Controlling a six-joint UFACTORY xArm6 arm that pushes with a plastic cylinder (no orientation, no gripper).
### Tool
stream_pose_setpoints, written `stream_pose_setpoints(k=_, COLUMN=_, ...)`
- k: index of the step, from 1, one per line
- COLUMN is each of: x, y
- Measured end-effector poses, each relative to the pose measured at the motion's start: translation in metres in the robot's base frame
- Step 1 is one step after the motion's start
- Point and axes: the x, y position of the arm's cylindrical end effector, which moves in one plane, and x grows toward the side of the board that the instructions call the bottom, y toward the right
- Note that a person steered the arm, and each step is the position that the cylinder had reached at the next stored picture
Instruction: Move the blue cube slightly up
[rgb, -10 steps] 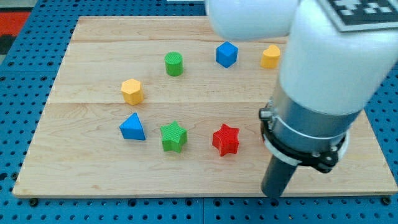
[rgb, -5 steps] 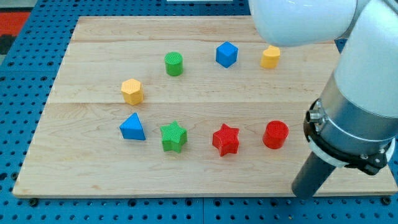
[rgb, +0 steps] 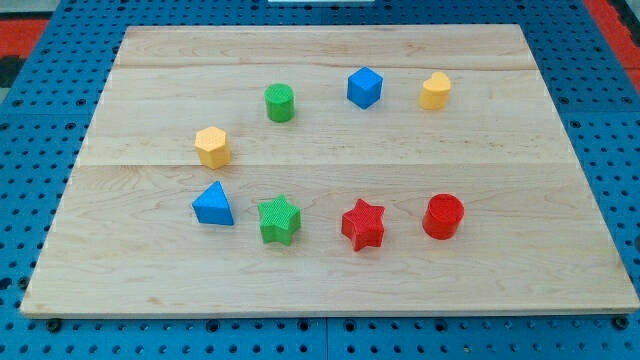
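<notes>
The blue cube (rgb: 365, 87) sits on the wooden board (rgb: 500, 150) toward the view's top, right of centre. A green cylinder (rgb: 280, 102) lies to its left and a yellow block (rgb: 435, 90) to its right. My tip and the arm do not show in the camera view, so its place relative to the blocks cannot be told.
A yellow hexagonal block (rgb: 213, 146) lies at the left. Along the lower row stand a blue triangular block (rgb: 213, 204), a green star (rgb: 279, 220), a red star (rgb: 363, 224) and a red cylinder (rgb: 443, 216). A blue pegboard (rgb: 30, 150) surrounds the board.
The arm and its rod moved to the view's right and left the view entirely. The red cylinder, hidden at first, now shows. No block has moved.
</notes>
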Motion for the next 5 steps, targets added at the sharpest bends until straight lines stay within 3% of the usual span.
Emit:
stream_pose_setpoints(k=1, x=-0.050, y=-0.031)
stream_pose_setpoints(k=4, x=-0.161, y=-0.214)
stream_pose_setpoints(k=5, x=-0.177, y=-0.214)
